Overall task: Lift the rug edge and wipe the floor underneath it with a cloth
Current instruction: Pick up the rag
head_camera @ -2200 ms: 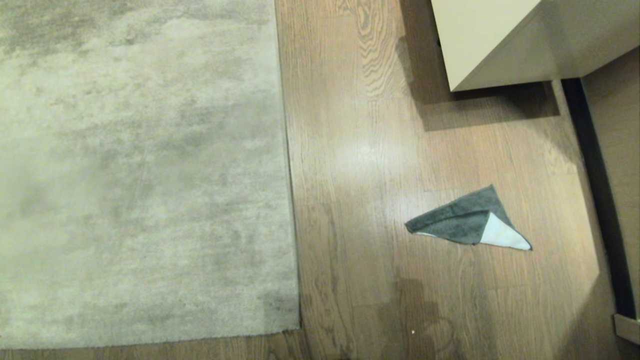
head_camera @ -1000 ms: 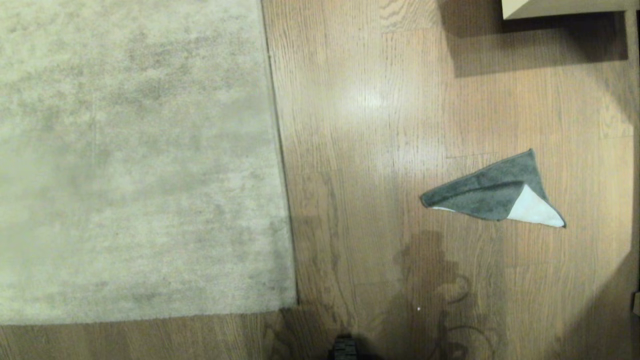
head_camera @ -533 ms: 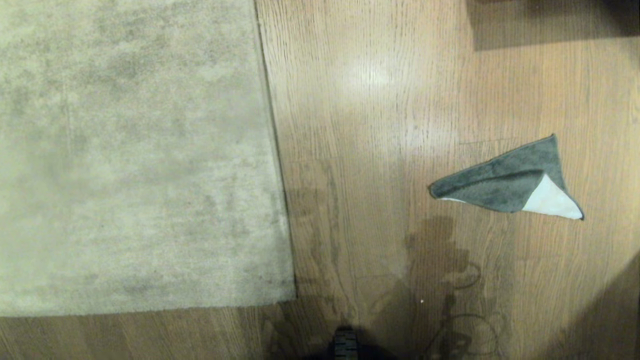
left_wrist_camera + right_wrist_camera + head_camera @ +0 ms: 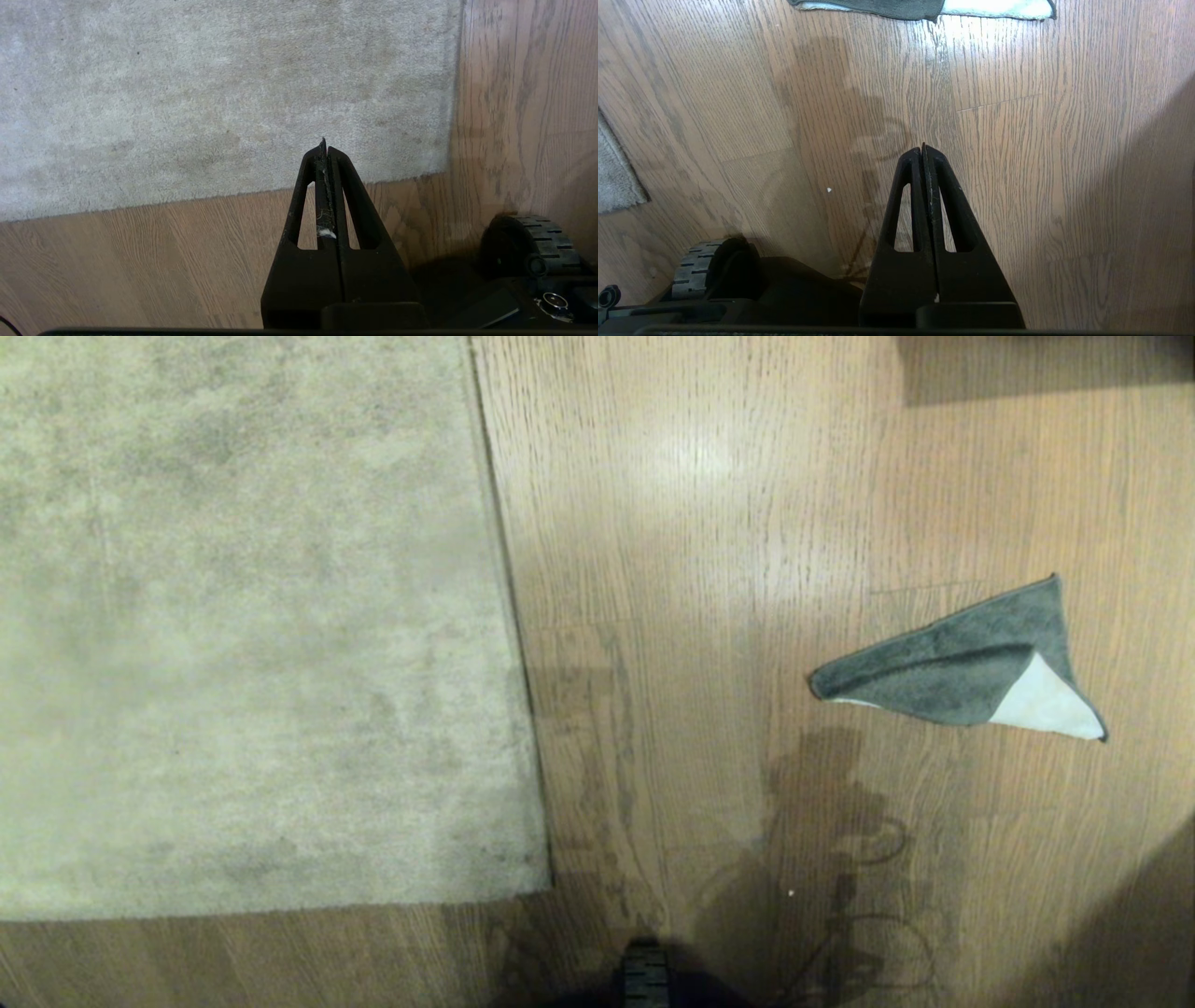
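A large beige-grey rug fills the left of the head view, and its rug edge (image 4: 509,616) runs straight down to a near corner. It lies flat on the wood-plank floor (image 4: 691,616). The cloth (image 4: 952,663), dark grey with a pale corner folded over, rests on the planks at the right. Neither arm shows in the head view. In the left wrist view my left gripper (image 4: 324,145) hangs shut and empty above the rug edge (image 4: 233,193) near that corner. My right gripper (image 4: 923,148) is shut and empty over bare floor (image 4: 1064,163), with the cloth (image 4: 896,7) some way beyond it.
My base's black wheel (image 4: 537,238) sits on the planks close to the rug corner and shows again as a wheel (image 4: 698,270) in the right wrist view. A dark furniture shadow (image 4: 1046,369) lies at the far right. My own shadow falls on the planks between rug and cloth.
The head camera has tilted down: the whole scene has slid up the picture, the pale furniture has left the top right, and my base's front has come into view at the bottom.
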You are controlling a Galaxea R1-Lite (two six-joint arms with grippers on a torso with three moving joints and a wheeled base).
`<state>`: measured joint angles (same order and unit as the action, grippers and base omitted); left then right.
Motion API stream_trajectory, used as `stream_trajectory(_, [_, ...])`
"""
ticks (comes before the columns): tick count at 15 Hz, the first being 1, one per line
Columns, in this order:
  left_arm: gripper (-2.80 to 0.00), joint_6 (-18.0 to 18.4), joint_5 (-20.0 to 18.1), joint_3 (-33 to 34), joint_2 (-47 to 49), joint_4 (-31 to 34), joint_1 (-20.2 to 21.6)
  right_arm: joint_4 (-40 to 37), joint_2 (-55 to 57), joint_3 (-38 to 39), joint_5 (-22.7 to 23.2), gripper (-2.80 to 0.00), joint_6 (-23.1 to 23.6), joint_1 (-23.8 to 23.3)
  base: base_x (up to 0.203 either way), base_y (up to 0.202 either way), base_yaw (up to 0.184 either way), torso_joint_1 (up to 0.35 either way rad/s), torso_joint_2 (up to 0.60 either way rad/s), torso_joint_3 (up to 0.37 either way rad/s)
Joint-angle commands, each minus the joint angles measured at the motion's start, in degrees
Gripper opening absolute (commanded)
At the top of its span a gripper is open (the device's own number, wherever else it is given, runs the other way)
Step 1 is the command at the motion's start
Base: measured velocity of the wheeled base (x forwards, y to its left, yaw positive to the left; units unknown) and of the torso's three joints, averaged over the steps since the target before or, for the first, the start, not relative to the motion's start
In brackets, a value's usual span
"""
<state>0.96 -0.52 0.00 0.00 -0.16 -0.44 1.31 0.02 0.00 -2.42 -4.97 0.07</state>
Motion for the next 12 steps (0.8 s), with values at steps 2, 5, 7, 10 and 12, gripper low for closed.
stream_trajectory(2, [-2.8,0.0,0.0,0.0,0.0,-0.02,0.0,0.01,-0.02,0.0,-0.05,-2.8,-0.04,0.01,0.0,0.0,0.0,0.0,0.0,0.0])
stream_trajectory(5, [-2.8,0.0,0.0,0.0,0.0,-0.02,0.0,0.01,-0.02,0.0,-0.05,-2.8,-0.04,0.01,0.0,0.0,0.0,0.0,0.0,0.0])
stream_trajectory(7, [-2.8,0.0,0.04,0.0,0.0,-0.02,0.0,0.01,-0.02,0.0,-0.05,-2.8,-0.04,0.01,0.0,0.0,0.0,0.0,0.0,0.0])
stream_trajectory(10, [-2.8,0.0,0.08,0.0,0.0,0.05,0.0,0.01,-0.02,0.0,-0.05,-2.8,-0.04,0.01,0.0,0.0,0.0,0.0,0.0,0.0])
stream_trajectory(12, [-2.8,0.0,0.0,0.0,0.0,-0.01,0.0,0.01,-0.02,0.0,-0.05,-2.8,-0.04,0.01,0.0,0.0,0.0,0.0,0.0,0.0])
